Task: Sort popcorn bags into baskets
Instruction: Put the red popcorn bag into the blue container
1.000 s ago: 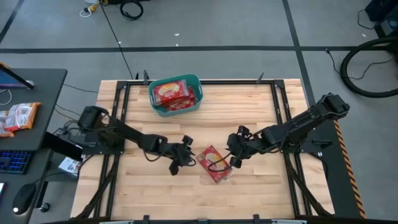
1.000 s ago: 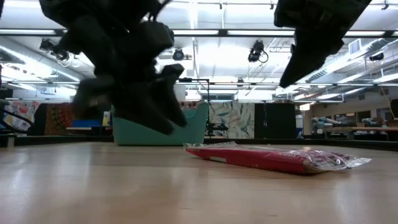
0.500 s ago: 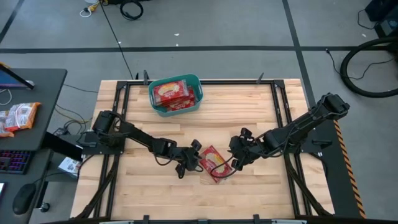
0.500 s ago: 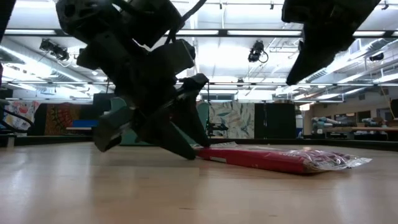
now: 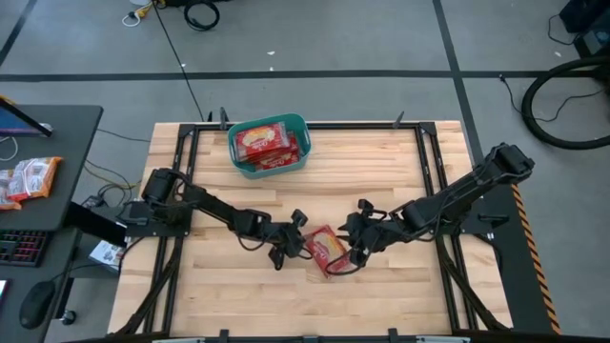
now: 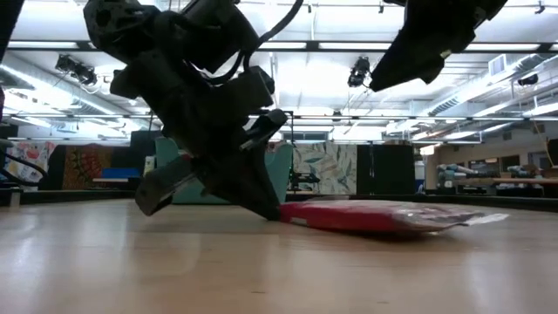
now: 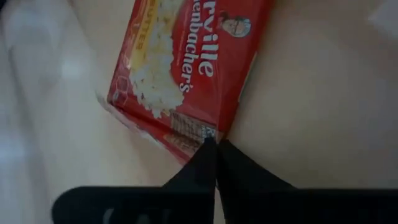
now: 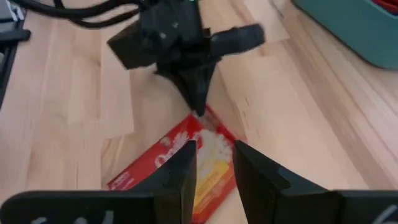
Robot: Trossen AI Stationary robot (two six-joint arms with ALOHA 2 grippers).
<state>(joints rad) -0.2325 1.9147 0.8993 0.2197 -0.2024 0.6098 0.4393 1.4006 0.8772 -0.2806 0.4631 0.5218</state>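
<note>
One popcorn bag [image 5: 327,251] lies flat on the table [image 5: 381,162], near the middle toward six o'clock. The left gripper [image 5: 295,238] sits at the bag's nine o'clock edge, fingers [image 7: 210,163] clenched together with their tips touching the bag's corner. The right gripper [image 5: 358,238] is at the bag's three o'clock side, held above it, fingers [image 8: 184,167] released with a narrow gap. The basket [image 5: 270,146] stands at twelve o'clock, well apart, with bags inside
</note>
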